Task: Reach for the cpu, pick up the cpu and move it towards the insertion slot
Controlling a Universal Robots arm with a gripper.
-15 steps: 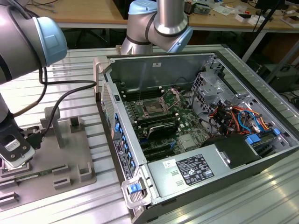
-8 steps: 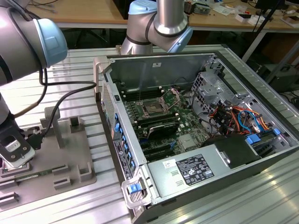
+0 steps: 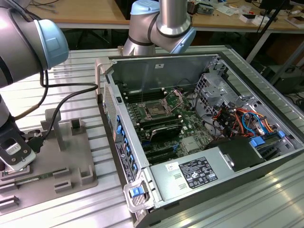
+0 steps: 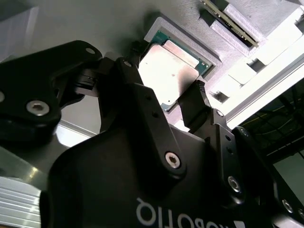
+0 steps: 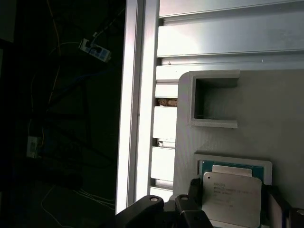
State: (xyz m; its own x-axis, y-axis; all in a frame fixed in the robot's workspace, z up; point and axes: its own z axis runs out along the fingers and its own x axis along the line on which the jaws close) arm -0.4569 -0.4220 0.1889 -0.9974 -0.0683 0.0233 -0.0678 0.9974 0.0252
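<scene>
Well, ribbed table (image 3: 256, 199) under claw (image 4: 167, 70); desks (image 3: 90, 14) behind.

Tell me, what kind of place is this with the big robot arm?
Probably a robotics lab or workshop. A robot arm reaches over a ribbed metal table, an opened computer case lies on it with its motherboard showing, and cluttered wooden workbenches stand behind.

Smooth silvery metal top on the cpu (image 4: 168, 78), matt grey plastic tray (image 5: 275, 118), ribbed metal table (image 3: 266, 199)
</scene>
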